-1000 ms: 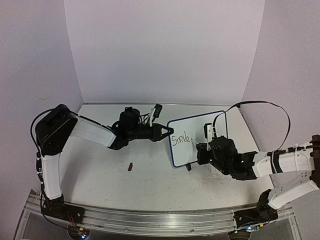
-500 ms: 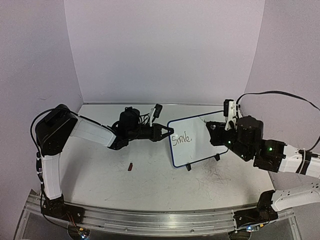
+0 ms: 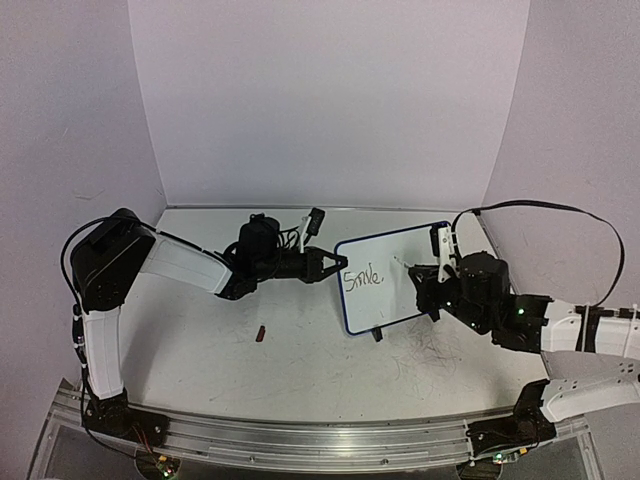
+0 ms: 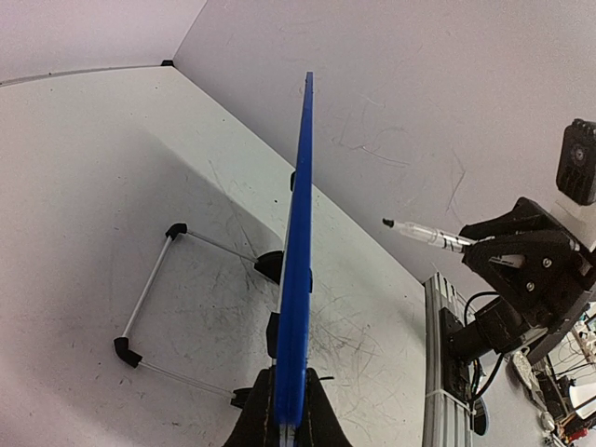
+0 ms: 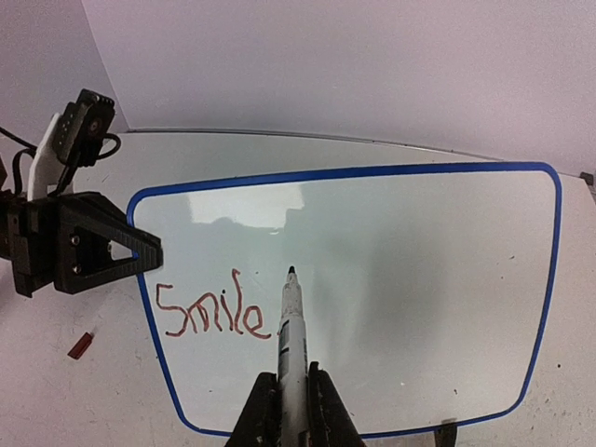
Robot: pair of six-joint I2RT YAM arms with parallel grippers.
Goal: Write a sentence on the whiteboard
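Even, diffuse light with faint, soft shadows.
The whiteboard (image 5: pixel 419 279) shows pale glare near its top edge in the right wrist view; both wrist views bend at the edges; the top view is soft, its walls (image 3: pixel 330 100) tinted lilac.

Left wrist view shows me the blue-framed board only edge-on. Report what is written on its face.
Observer: The white rectangular board with a thin blue frame carries one handwritten dark red word, "Smile", on its left part.
Operator: Say what is aimed at that word.
Observer: The slim white marker in the right gripper points just right of the final "e", tip slightly higher.
Operator: Name anything loose nearby.
Observer: A small red-brown piece lies left of the board, apart from it.
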